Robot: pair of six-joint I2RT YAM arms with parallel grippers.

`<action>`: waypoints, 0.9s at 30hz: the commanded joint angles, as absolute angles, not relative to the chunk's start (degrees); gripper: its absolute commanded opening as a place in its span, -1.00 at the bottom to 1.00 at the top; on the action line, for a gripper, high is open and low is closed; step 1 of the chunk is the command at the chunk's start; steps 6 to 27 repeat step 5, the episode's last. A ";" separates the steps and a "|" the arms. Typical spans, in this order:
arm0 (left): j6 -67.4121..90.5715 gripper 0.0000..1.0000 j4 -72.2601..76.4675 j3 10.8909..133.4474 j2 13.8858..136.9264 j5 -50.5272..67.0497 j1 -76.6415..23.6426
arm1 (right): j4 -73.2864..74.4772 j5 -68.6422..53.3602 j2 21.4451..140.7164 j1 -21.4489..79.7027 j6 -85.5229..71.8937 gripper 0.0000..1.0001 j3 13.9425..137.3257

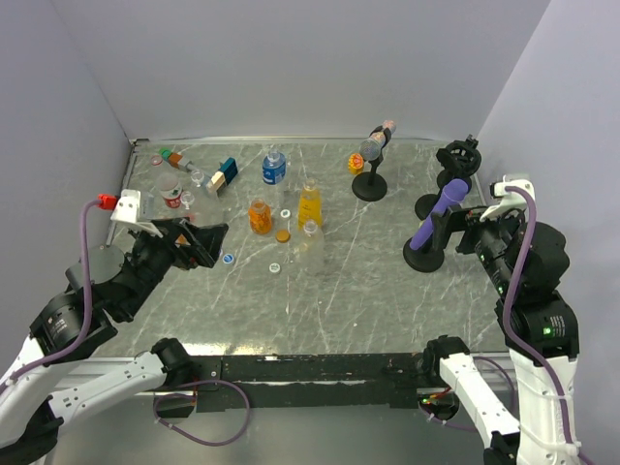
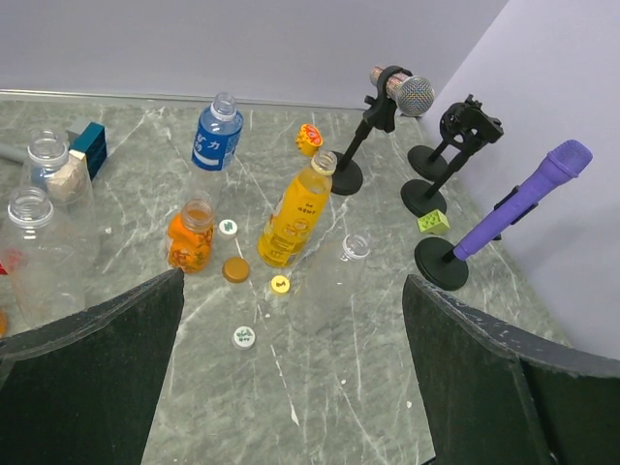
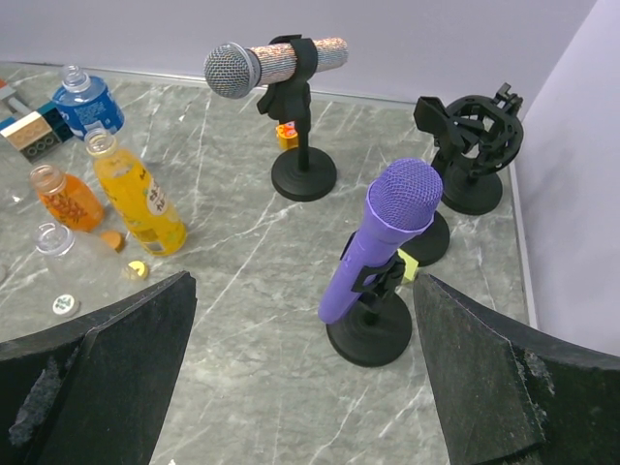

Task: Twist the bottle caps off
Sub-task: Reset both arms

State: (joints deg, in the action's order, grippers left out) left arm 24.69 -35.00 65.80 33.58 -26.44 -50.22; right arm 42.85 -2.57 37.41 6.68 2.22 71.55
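My left claw (image 2: 293, 291) and right claw (image 3: 305, 281) are hanging wide open, empty. The bottles (image 2: 291, 218) are standing in the middle of the worktop (image 1: 368, 291), bottle caps (image 2: 235, 270) lying loose beside them. It seems I am finishing; next, I am checking for leftover caps.

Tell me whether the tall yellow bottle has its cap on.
No: the yellow bottle has a bare, open neck, and a yellow cap lies loose beside it.
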 commanded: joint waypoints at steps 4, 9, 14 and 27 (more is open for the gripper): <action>23.38 0.93 -33.93 66.18 33.58 -26.72 -50.01 | 40.52 -2.20 38.23 6.15 2.46 0.98 71.28; 23.29 0.93 -33.84 66.18 33.66 -26.81 -50.01 | 40.43 -2.55 38.32 6.15 2.81 0.98 71.28; 23.29 0.93 -33.84 66.18 33.66 -26.81 -50.01 | 40.43 -2.55 38.32 6.15 2.81 0.98 71.28; 23.29 0.93 -33.84 66.18 33.66 -26.81 -50.01 | 40.43 -2.55 38.32 6.15 2.81 0.98 71.28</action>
